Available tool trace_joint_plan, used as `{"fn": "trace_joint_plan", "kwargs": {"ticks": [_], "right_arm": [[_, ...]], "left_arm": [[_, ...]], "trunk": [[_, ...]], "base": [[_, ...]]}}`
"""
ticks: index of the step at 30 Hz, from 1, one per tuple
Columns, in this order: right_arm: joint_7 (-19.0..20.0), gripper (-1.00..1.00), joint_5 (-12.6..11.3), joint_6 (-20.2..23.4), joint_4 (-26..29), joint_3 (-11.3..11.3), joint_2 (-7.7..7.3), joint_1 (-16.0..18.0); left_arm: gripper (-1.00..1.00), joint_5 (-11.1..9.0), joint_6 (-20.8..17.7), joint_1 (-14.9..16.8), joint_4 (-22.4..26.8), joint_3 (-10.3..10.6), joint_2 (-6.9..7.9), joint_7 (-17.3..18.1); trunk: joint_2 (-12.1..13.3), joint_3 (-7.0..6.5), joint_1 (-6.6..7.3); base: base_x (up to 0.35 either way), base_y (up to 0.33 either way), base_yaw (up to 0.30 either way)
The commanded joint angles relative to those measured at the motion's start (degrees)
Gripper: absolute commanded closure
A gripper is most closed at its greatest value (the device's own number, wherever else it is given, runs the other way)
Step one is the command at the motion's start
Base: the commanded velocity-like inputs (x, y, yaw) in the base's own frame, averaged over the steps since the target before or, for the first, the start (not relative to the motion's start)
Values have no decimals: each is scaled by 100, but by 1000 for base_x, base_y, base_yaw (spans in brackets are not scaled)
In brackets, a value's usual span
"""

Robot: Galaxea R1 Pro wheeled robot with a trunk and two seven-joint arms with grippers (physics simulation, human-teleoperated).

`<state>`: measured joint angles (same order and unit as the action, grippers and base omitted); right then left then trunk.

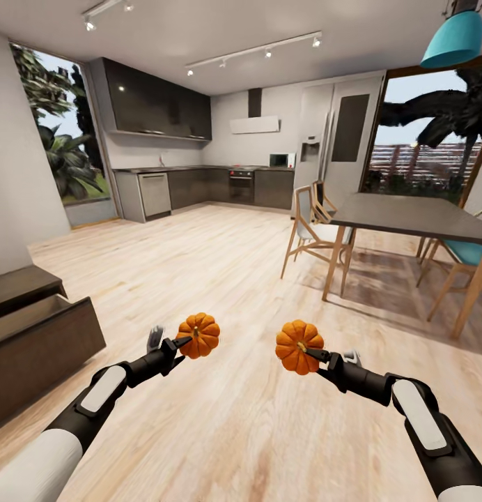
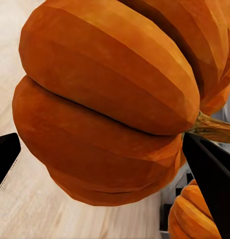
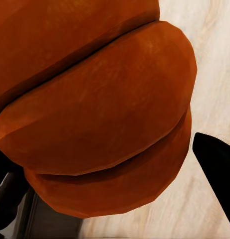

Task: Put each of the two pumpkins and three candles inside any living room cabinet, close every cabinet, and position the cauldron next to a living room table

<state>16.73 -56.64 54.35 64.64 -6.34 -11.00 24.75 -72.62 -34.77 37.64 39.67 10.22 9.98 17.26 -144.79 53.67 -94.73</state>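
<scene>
From the head camera, your left gripper [image 1: 183,343] is clamped on one ribbed orange pumpkin [image 1: 200,334], your right gripper [image 1: 313,354] on the other pumpkin [image 1: 299,346], both above the plank floor [image 1: 220,279]. A dark cabinet [image 1: 39,335] drawer stands open at left.

Left wrist: faceted pumpkin [image 2: 110,99] between black fingers [image 2: 212,169].

Right wrist: smooth orange lobes [image 3: 95,109], pinched likewise.

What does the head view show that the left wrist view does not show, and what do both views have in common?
Head view alone: the right end effector holding the right pumpkin by its stem side, the open cabinet drawer at the robot's left, the dining table with chairs, and the kitchen behind.

Left wrist view alone: a close look at the left pumpkin's ribs and its brown stem, with a dark finger beside the stem.

Both: the left pumpkin held in the left end effector, part of the right pumpkin, and the pale wooden floor.
</scene>
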Motion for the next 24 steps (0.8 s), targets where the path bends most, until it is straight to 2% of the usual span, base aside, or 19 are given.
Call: {"fn": "trace_joint_plan", "kwargs": {"ticks": [1, 24], "right_arm": [[32, 100, -57, 40, 5, -11, 1, 3], [31, 100, -58, 40, 5, -8, 8, 3]], "left_arm": [[100, -68, -13, 7, -2, 16, 4, 14], [100, -68, -8, 6, -4, 16, 4, 14]], "trunk": [[-3, 3, 2], [-3, -52, 2]], "base": [[0, 0, 287], [0, 0, 286]]}}
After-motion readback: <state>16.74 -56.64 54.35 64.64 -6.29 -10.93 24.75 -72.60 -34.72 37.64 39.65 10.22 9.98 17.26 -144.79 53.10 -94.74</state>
